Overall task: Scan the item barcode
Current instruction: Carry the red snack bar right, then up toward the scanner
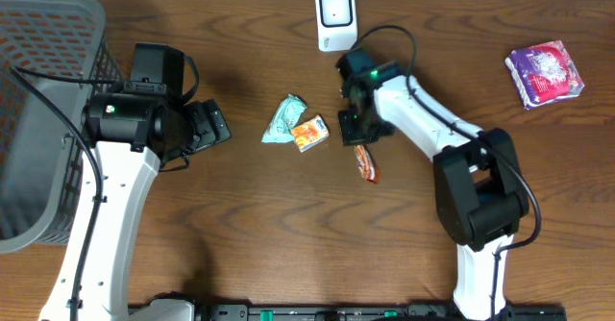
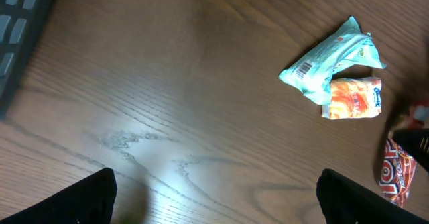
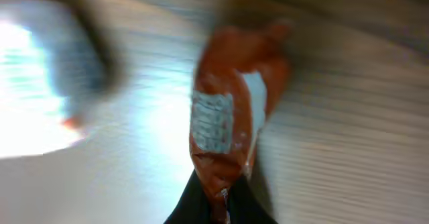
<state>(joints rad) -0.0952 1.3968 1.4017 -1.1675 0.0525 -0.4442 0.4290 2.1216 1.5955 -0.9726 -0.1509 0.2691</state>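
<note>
Basket of grey plastic mesh (image 1: 38,33) stands at the far left of the brown wooden table (image 1: 240,234); whether anything lies in it I cannot tell. The left gripper (image 1: 209,126) hangs just right of it, jaws spread wide and gripping nothing, while the right gripper (image 1: 357,136), its arm bent in from the near right, is pinched tight on one end of the red-orange snack packet (image 1: 367,164), on the near side of the white barcode scanner (image 1: 335,18). A teal wrapper (image 1: 285,119) and a small orange box (image 1: 309,132) lie touching just left of that packet.
</note>
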